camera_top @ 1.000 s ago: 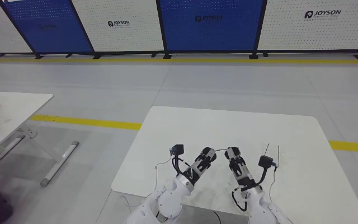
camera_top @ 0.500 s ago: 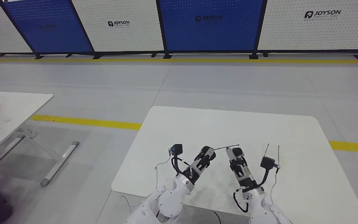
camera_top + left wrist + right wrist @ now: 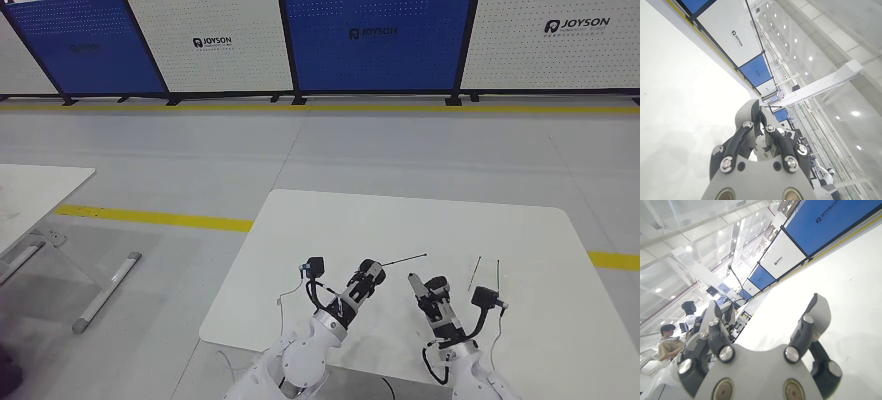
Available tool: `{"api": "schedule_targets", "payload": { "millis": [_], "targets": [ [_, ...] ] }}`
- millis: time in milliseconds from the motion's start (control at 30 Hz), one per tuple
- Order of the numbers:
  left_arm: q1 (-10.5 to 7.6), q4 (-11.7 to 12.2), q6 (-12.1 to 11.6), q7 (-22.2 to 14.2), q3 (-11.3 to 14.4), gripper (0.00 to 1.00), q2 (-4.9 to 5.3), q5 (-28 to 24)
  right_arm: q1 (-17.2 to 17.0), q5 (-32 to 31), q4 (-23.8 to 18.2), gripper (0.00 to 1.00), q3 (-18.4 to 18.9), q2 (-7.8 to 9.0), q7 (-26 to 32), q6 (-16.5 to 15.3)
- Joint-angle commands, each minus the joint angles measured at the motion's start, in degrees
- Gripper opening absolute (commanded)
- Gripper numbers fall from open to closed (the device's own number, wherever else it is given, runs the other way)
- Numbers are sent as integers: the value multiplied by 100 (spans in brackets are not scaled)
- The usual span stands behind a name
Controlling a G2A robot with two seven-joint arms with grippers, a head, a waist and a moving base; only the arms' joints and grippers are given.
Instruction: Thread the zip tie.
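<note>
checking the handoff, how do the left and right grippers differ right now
Left gripper is shut, right gripper open. Left holds the zip tie, right holds nothing. Both are over the table.

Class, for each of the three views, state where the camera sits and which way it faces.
Top view: above the arms, looking down at the table; left pincer and right pincer show.
Left wrist view: on the left wrist, facing along the left pincer, shut on the zip tie.
Right wrist view: on the right wrist, facing past the open right pincer.
Shared: table, blue panels.
</note>
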Motion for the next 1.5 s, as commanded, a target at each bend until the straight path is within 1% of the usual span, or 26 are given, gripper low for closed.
{"api": "schedule_targets", "payload": {
  "millis": [0, 67, 200, 267, 333, 400, 600, 667, 767, 867, 900, 933, 967, 1000, 1067, 1167, 1200, 1233, 1267, 1300, 1333, 1367, 1400, 1433, 1467],
  "targets": [
    [-7, -21, 2, -31, -1, 0, -7, -153, 35, -191, 27, 100, 37, 4, 32, 144],
    [-11, -27, -7, -66, -6, 0, -12, -259, 76, -340, 72, 100, 83, 4, 42, 231],
    [6, -73, -35, -418, -40, 0, -1, -618, 166, -807, 144, 100, 186, 29, 181, 328],
    [11, -108, -23, -592, -89, 0, 10, -787, 231, -1229, 154, 100, 206, 53, 389, 422],
    [19, -139, -6, -658, -120, 0, 20, -813, 310, -1625, 186, 100, 161, 78, 817, 419],
    [19, -139, -6, -658, -120, 0, 20, -813, 347, -1868, 147, 100, 207, 80, 733, 647],
    [19, -139, -6, -658, -120, 0, 20, -813, 347, -1868, 147, 100, 207, 80, 733, 647],
    [11, -135, 4, -657, -116, 0, 18, -837, 329, -1771, 140, 100, 179, 73, 822, 564],
    [-14, -117, 7, -669, -107, 0, 16, -852, 398, -1599, 232, 100, 131, 46, 957, 508],
    [-25, -113, -4, -659, -80, 0, 15, -801, 483, -1475, 324, 100, 55, 8, 963, 491],
    [-28, -116, -6, -646, -74, 0, 15, -785, 502, -1442, 344, 73, 38, -4, 943, 495],
    [-29, -118, -7, -634, -69, 0, 14, -773, 520, -1410, 363, 42, 23, -14, 936, 497],
    [-31, -119, -8, -623, -63, 0, 14, -763, 546, -1389, 389, 38, 9, -24, 941, 502],
    [-35, -119, -10, -612, -61, 0, 14, -749, 561, -1378, 406, 43, -2, -31, 962, 508],
    [-45, -113, -1, -583, -51, 0, 12, -719, 600, -1371, 426, 45, -26, -44, 1039, 521],
    [-72, -88, 20, -531, -30, 0, 7, -666, 632, -1389, 433, 43, -76, -58, 1153, 509],
    [-88, -70, 33, -505, -24, 0, 4, -650, 640, -1394, 433, 39, -93, -64, 1184, 502],
    [-102, -54, 48, -472, -19, 0, 1, -622, 644, -1390, 429, 40, -106, -69, 1201, 487],
    [-114, -40, 60, -444, -9, 0, -1, -590, 646, -1387, 427, 36, -115, -73, 1207, 474],
    [-126, -23, 64, -422, 7, 0, -5, -576, 646, -1384, 426, 35, -123, -77, 1209, 452],
    [-135, -7, 69, -415, 16, 0, -8, -569, 644, -1380, 422, 32, -128, -80, 1209, 424],
    [-143, 5, 72, -409, 23, 0, -10, -563, 641, -1377, 421, 27, -128, -82, 1211, 405],
    [-152, 20, 76, -404, 30, 0, -12, -556, 635, -1384, 412, 27, -125, -84, 1203, 393],
    [-156, 28, 77, -400, 35, 0, -13, -552, 628, -1390, 401, 30, -124, -85, 1197, 382],
    [-160, 36, 79, -398, 40, 0, -14, -544, 618, -1395, 387, 29, -120, -86, 1189, 369]
  ]
}}
